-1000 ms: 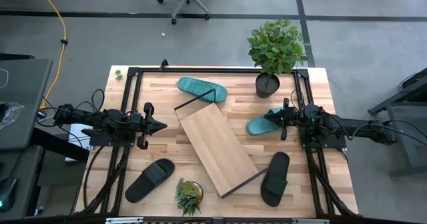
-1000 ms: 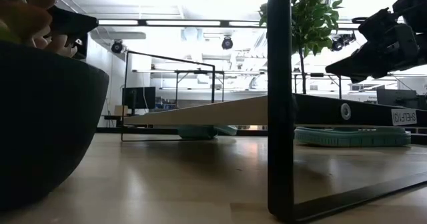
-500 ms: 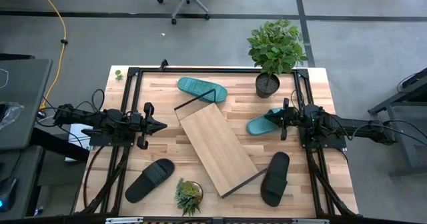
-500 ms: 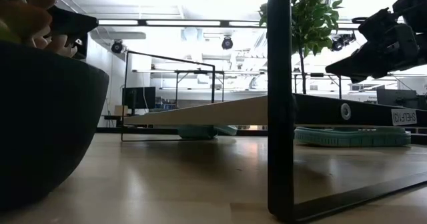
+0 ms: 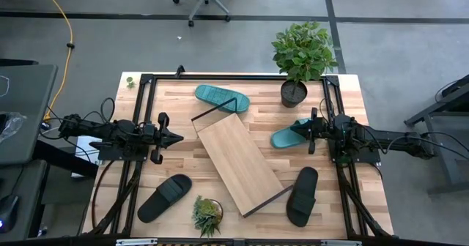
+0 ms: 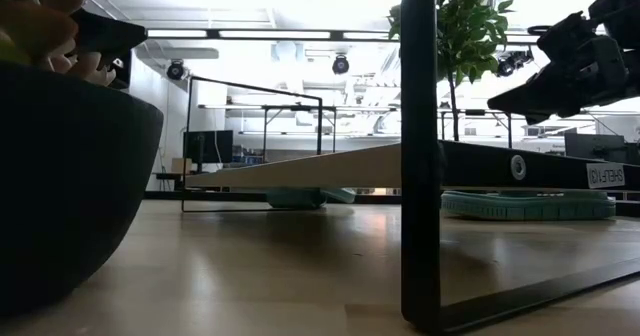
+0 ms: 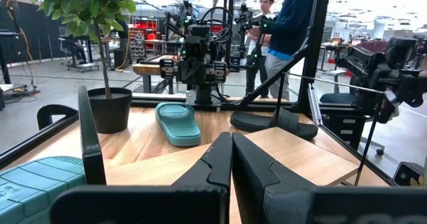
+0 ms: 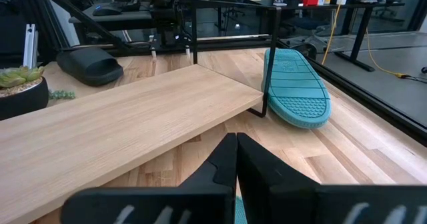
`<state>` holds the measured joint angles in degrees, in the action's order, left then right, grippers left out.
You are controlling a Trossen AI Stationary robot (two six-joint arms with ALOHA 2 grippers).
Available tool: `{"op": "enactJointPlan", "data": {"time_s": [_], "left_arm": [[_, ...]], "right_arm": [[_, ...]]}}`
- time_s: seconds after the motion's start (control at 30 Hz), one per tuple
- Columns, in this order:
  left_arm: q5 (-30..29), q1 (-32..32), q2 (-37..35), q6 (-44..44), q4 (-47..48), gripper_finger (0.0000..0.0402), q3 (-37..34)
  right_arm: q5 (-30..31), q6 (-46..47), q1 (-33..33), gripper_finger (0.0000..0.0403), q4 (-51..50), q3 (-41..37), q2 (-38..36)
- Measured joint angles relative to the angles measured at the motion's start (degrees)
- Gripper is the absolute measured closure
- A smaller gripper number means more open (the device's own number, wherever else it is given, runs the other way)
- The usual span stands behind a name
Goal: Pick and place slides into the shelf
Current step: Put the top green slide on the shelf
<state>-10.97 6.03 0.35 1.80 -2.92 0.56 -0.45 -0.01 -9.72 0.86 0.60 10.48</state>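
Observation:
The shelf (image 5: pixel 238 162), a light-wood board on a thin black wire frame, stands slanted in the table's middle. One teal slide (image 5: pixel 221 97) lies at its far end, treaded sole (image 8: pixel 297 107) showing. The other teal slide (image 5: pixel 287 136) lies on the table right of the shelf. My right gripper (image 5: pixel 300 130) hangs shut above it (image 6: pixel 530 204) with a clear gap. One black slide (image 5: pixel 165 197) lies near-left, the other (image 5: pixel 303 195) near-right. My left gripper (image 5: pixel 179 137) hovers shut left of the shelf, pointing at it (image 7: pixel 231 139).
A tall potted plant (image 5: pixel 297 92) stands at the far right. A small succulent pot (image 5: pixel 207 213) sits at the near edge, between the black slide and the shelf. A black frame (image 5: pixel 146 81) borders the tabletop. People stand in the room beyond (image 7: pixel 287 24).

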Motion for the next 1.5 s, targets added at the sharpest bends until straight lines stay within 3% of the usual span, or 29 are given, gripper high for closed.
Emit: {"op": "enactJointPlan", "data": {"time_s": [0.23,0.33,0.53,0.8,0.93,1.17,1.5], "left_arm": [[0.0,0.0,0.0,0.2,-0.3,0.0401,0.0],[0.0,0.0,0.0,1.6,-0.8,0.0401,0.0],[-1.5,0.0,0.0,2.2,-0.8,0.0401,0.0],[-1.7,0.0,0.0,6.0,-0.8,0.0401,0.0],[-1.9,0.0,0.0,6.1,-0.8,0.0401,0.0],[-2.6,0.0,0.0,10.0,-1.2,0.0401,0.0],[-10.0,0.0,0.0,12.0,-6.7,0.0401,1.8]], "right_arm": [[0.0,5.0,0.0,0.0403,1.0,0.0,0.0],[0.0,15.9,0.0,0.0403,2.8,0.0,0.0],[0.1,46.4,0.0,0.0403,5.3,0.0,0.0],[8.5,71.9,0.0,0.0403,5.1,0.0,0.0],[11.5,74.8,0.0,0.0403,4.8,0.0,0.0],[11.2,79.0,0.0,0.0403,5.6,0.0,0.0],[12.7,65.4,0.0,0.0403,10.7,3.5,0.0]]}}
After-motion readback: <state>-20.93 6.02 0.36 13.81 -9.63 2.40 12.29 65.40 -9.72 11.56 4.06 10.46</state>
